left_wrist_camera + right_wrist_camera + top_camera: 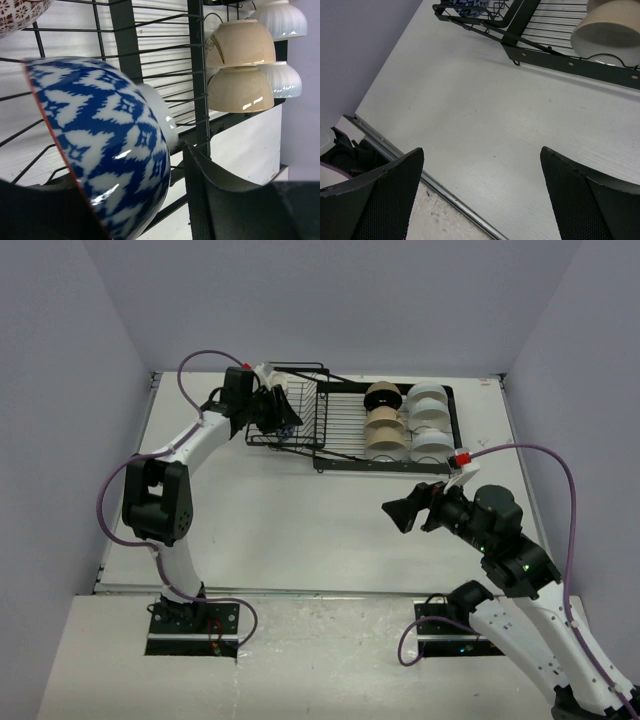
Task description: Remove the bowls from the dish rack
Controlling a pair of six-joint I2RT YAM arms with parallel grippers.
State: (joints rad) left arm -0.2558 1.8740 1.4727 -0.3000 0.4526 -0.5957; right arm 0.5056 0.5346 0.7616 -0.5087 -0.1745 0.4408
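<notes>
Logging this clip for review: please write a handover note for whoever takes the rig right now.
Left pincer: open, straddling the blue bowl in the dish rack's small basket, not yet closed on it.
Right pincer: open, empty, over the table in front of the rack.
Also racked: a small white bowl behind the blue one, a red-patterned bowl, and in the long section beige bowls and ribbed white bowls.
Done: no bowl shows outside the rack.
Left: all of them.

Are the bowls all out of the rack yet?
Not yet. No bowl sits on the table. The left gripper is open at the blue bowl in the dish rack. Beige bowls and white bowls wait too; the right gripper hovers open.
</notes>
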